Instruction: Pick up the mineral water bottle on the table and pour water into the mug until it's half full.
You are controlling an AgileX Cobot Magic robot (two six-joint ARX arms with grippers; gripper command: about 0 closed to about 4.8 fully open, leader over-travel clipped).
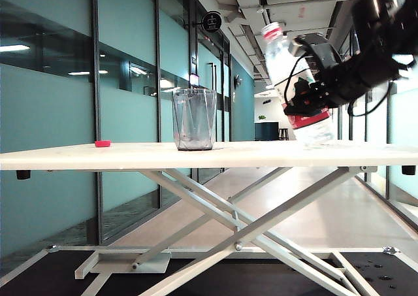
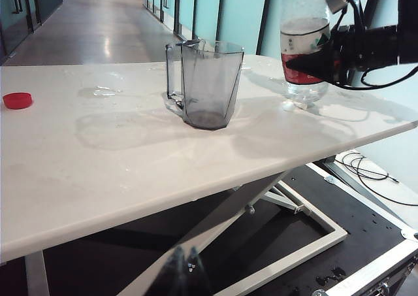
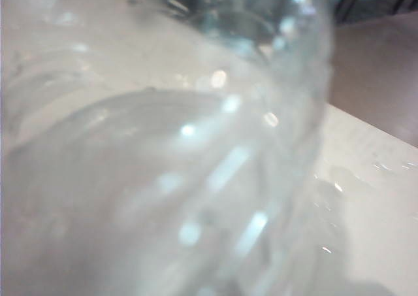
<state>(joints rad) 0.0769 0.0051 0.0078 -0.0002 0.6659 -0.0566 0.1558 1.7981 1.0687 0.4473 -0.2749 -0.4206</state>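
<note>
- Clearly the right gripper (image 1: 307,90) has its fingers clamped on the mineral water bottle (image 1: 290,67) at its red label, part-closed to the bottle's width, holding it tilted with its neck leaning toward the mug (image 1: 194,119), presumably to begin pouring.
- The bottle's base hangs just above the worktop (image 1: 98,155), well right of the mug, so it must travel before any water lands.
- A red cap (image 1: 102,143) lies far left, so the neck looks open.
- The mug (image 2: 209,83) stands upright mid-worktop, apparently nearly empty.
- The left gripper (image 2: 186,270) is held higher than the worktop, fingers together, holding nothing.
</note>
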